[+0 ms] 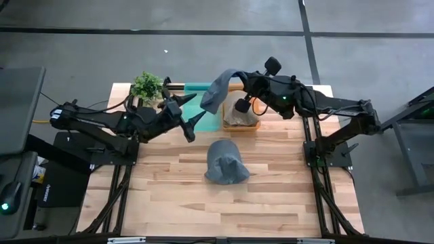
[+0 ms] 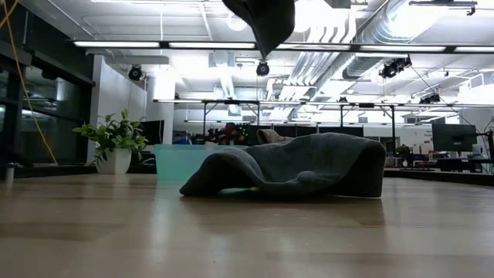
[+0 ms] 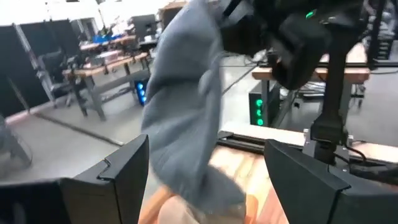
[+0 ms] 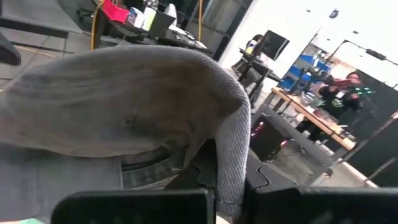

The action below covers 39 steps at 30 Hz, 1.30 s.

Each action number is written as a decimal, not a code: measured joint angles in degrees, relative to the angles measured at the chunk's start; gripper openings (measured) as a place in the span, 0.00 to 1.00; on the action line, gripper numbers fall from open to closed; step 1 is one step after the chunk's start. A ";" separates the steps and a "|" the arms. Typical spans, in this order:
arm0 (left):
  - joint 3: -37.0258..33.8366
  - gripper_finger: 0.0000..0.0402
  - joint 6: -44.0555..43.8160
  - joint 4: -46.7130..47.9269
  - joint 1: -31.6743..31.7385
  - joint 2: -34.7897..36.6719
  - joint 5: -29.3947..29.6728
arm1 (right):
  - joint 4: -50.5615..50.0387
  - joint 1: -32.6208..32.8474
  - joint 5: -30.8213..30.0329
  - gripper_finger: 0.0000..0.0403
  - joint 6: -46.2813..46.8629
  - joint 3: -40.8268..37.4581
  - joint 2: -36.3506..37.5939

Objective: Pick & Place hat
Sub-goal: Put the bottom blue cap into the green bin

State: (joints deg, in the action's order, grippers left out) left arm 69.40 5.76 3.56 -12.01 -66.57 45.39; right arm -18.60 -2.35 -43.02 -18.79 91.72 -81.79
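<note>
Overhead, a wooden bench (image 1: 169, 196) carries two dark arms. The right gripper (image 1: 234, 76) holds a grey hat (image 1: 217, 93) in the air above the far edge, beside a wooden tray (image 1: 252, 124) and a teal bin (image 1: 198, 88). The left gripper (image 1: 195, 123) sits just left of the hanging hat, fingers spread wide and empty. A second grey hat (image 1: 226, 163) lies crumpled near the bench's middle, and a potted plant (image 1: 147, 85) stands at the far left corner.

From table height, the crumpled hat (image 2: 289, 166) rests flat, and the lifted hat's lower end (image 2: 262, 19) dangles from above.

Through the left wrist camera, the lifted hat (image 3: 183, 112) hangs between its own spread fingers (image 3: 121, 177), without visible contact.

Through the right wrist camera, grey fabric (image 4: 124, 99) drapes over the clamped fingers.

Judging progress: the pick looks done; placing remains, perhaps after a handover.
</note>
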 joint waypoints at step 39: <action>4.20 0.69 11.97 -6.96 5.63 -14.38 13.26 | 0.34 2.03 4.08 0.01 4.79 0.00 -3.72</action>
State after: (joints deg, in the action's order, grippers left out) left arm 73.60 17.73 -3.40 -6.38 -80.95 58.65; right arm -18.26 -0.32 -38.94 -14.00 91.72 -85.52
